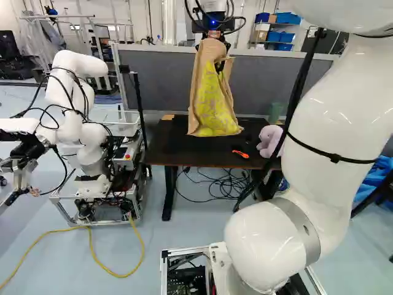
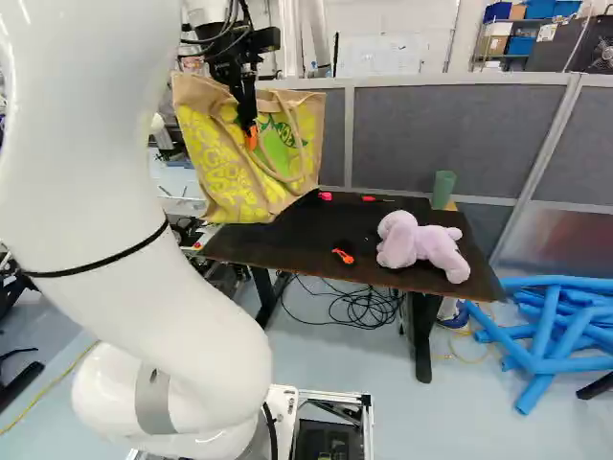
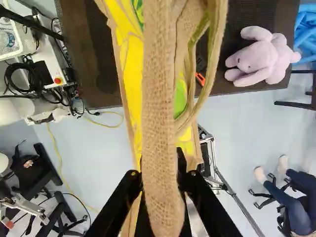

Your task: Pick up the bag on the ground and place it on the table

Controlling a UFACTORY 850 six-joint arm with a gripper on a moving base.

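- Claw [image 2: 251, 137]: closed on one woven handle [image 3: 160, 98].
- Yellow-patterned tote bag [image 2: 215, 163]: suspended beneath the claw.
- Dark-topped table [image 2: 306, 230]: lower than the claw, bearing a lilac plush animal [image 2: 412, 241].

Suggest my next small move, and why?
I'd probably ease the pincer forward before lowering: it grips the bag, and the wrist view shows the table's near edge ahead of the pincer, with floor beside the bag.

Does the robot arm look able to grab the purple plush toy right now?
Probably not: the gripper is shut on a strap of the bag. The plush toy itself looks unblocked, but the gripper would likely have to let go first.
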